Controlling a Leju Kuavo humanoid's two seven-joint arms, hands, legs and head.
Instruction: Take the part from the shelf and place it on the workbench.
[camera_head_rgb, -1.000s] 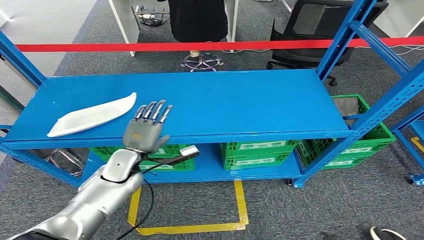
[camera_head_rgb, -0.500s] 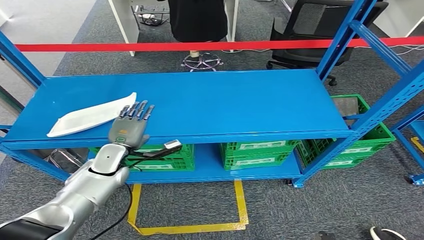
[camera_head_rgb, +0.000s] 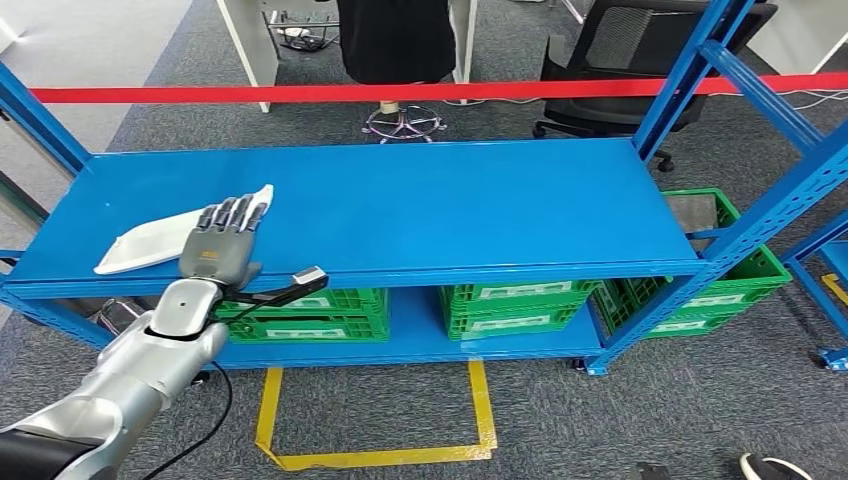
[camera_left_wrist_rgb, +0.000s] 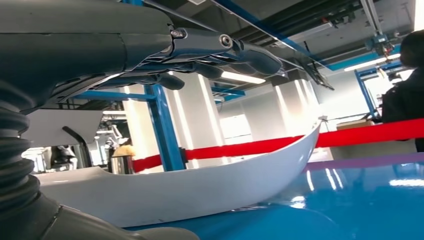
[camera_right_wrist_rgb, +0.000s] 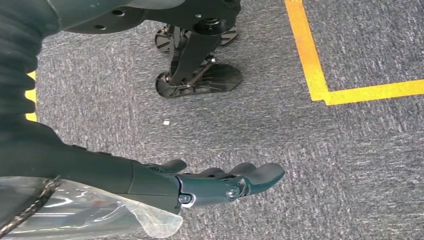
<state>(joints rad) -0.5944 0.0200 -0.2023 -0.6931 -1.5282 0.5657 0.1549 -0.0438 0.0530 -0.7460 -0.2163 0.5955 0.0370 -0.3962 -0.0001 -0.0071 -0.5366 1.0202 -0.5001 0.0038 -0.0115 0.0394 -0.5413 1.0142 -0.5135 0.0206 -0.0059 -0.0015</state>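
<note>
With its fingers (camera_head_rgb: 232, 212) stretched out straight and slightly spread, the left hand (camera_head_rgb: 215, 247) hovers palm-down over the right half of the white part (camera_head_rgb: 150, 240), holding nothing; from the wrist camera the dark fingers (camera_left_wrist_rgb: 235, 47) reach above the part (camera_left_wrist_rgb: 200, 185) with a clear gap between them. That part, a long curved white shell, lies flat on the top board of the blue shelf (camera_head_rgb: 450, 210), towards its left end and close to the front edge. The silver left arm (camera_head_rgb: 130, 375) comes up from the lower left, a black cable trailing beneath it. Down by the robot's side the right hand (camera_right_wrist_rgb: 220, 182) hangs over grey carpet with fingers (camera_right_wrist_rgb: 260, 175) loosely extended and empty, near a line of yellow floor tape (camera_right_wrist_rgb: 320, 75). Green crates (camera_head_rgb: 510, 305) sit on the shelf's lower level, a red barrier tape (camera_head_rgb: 400, 92) runs behind the shelf, and a black office chair (camera_head_rgb: 620, 50) stands beyond it.
</note>
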